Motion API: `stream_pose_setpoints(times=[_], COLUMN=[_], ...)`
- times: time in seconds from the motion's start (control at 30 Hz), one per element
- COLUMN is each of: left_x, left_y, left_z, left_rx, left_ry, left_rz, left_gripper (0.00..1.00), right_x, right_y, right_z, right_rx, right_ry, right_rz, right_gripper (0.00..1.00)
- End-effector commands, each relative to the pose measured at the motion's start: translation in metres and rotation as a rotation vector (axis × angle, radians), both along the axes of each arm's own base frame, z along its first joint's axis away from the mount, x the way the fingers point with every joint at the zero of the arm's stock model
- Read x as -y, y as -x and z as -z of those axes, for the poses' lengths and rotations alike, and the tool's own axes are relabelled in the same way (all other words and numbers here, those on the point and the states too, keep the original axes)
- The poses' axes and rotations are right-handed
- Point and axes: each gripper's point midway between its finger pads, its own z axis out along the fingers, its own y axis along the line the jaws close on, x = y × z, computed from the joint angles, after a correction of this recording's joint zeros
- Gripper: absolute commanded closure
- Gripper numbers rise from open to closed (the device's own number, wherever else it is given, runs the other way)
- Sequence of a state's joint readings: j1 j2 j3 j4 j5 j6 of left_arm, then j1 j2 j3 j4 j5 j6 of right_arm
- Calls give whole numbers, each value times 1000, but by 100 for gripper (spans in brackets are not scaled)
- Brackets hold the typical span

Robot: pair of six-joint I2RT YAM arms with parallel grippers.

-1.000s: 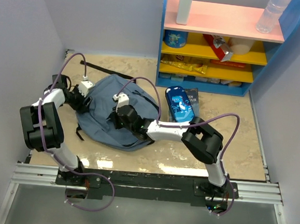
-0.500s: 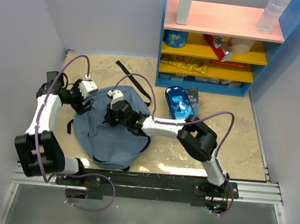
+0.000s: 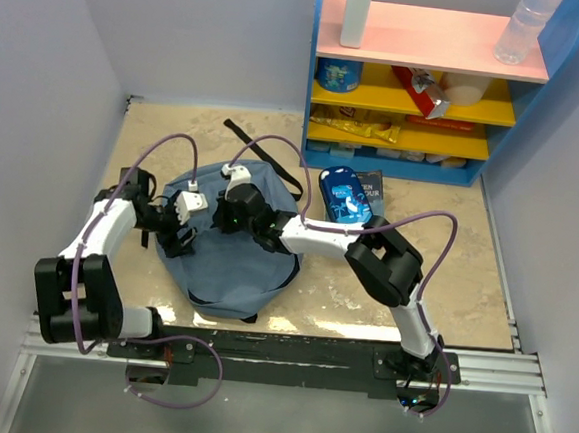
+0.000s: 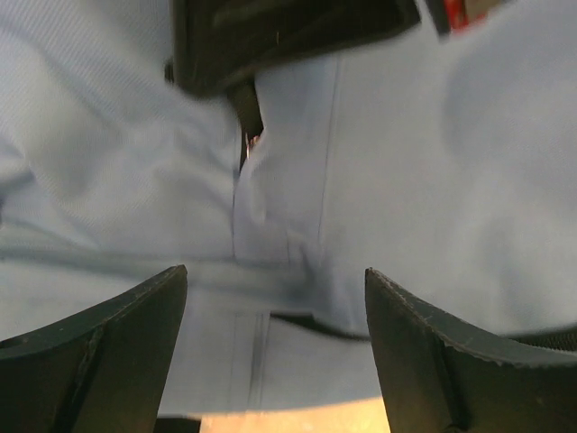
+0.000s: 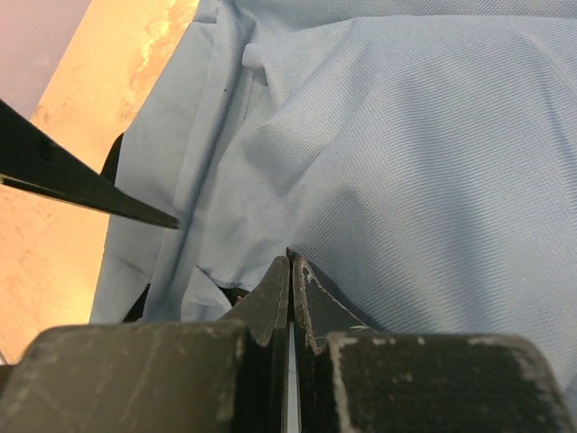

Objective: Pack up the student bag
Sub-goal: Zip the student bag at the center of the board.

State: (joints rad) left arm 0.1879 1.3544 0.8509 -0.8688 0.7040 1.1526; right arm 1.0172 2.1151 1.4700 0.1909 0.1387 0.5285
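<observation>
The student bag (image 3: 234, 262) lay flat on the beige worktop (image 3: 446, 269), left of centre and nearer the arm bases than the shelf unit (image 3: 430, 87). Its slate-blue fabric was slack and creased. One black strap (image 3: 259, 154) trailed from its far end across the worktop toward the shelf unit.

My right gripper (image 3: 238, 212) sat on the far part of the bag, with the arm reaching in from the right across the worktop. In the right wrist view its jaws were pressed together with almost no gap between them. They had pinched a fold of the bag's fabric at the tips, and the cloth rose to that point in creases. A dark edge showed just beneath the fold.

My left gripper (image 3: 180, 230) was at the bag's left edge, close beside the right gripper. In the left wrist view its fingers (image 4: 108, 338) stood wide apart. Only blue fabric and a seam showed between them, and they held nothing. I could not tell whether the fingertips touched the cloth.

A blue pencil case (image 3: 346, 196) lay to the right of the bag, resting on a dark booklet (image 3: 374, 188) in front of the shelf unit.
</observation>
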Motion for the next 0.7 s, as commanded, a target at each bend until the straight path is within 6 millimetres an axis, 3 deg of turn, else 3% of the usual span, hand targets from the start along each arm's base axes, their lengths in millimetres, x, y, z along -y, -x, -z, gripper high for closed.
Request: stream_pose_setpoints(times=[0.0, 0.1, 0.33, 0.47, 0.57, 0.67], left_x=[11, 15, 10, 17, 16, 9], left_y=[-34, -39, -25, -19, -17, -22], left_z=[-17, -18, 13, 19, 23, 25], left_rx=[164, 164, 102, 87, 91, 112], left_ry=[13, 34, -12, -14, -35, -73], left_rz=[-82, -102, -132, -113, -112, -136], left_gripper=[16, 15, 16, 16, 20, 29], right_x=[-6, -5, -3, -3, -3, -4], right_y=[2, 2, 5, 4, 4, 4], right_z=[-20, -24, -25, -27, -28, -31], right_rx=[11, 14, 15, 13, 14, 18], right_ry=[-50, -57, -64, -76, -76, -82], right_rz=[0, 0, 0, 3, 5, 3], right_gripper=[100, 100, 100, 100, 100, 100])
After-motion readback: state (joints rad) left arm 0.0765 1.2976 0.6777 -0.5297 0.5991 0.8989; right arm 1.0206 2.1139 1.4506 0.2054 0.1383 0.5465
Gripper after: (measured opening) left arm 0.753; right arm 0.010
